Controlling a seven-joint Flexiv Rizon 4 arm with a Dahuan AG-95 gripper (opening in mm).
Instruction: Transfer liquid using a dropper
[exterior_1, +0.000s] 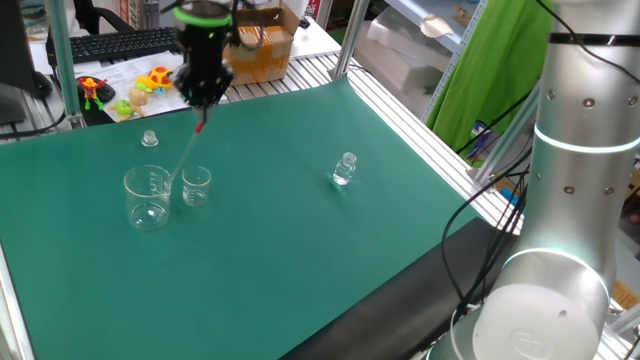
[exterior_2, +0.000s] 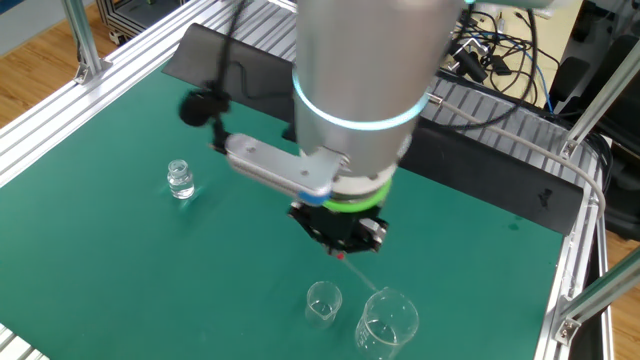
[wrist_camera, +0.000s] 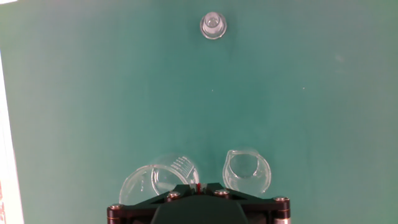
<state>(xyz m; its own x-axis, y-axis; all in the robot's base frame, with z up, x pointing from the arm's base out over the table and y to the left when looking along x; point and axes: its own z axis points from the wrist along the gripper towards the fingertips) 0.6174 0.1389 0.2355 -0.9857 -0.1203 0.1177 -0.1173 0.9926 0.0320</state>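
Note:
My gripper (exterior_1: 203, 98) is shut on the red bulb of the dropper (exterior_1: 185, 152) and holds it above the green mat. The clear tube slants down and left, and its tip is at the rim of the large beaker (exterior_1: 147, 196). The small beaker (exterior_1: 196, 186) stands right beside it. In the other fixed view the gripper (exterior_2: 340, 246) hangs over the small beaker (exterior_2: 323, 303) and the large beaker (exterior_2: 386, 322), with the dropper (exterior_2: 360, 274) slanting toward the large one. In the hand view the red bulb shows between the fingertips (wrist_camera: 198, 186), above the large beaker (wrist_camera: 154, 180) and the small beaker (wrist_camera: 247, 170).
A small clear bottle (exterior_1: 345, 169) stands to the right on the mat (exterior_1: 300, 260), also seen in the other fixed view (exterior_2: 180, 180). A small clear cap (exterior_1: 150, 139) lies behind the beakers and shows in the hand view (wrist_camera: 213, 25). Toys and a keyboard lie beyond the table's far edge.

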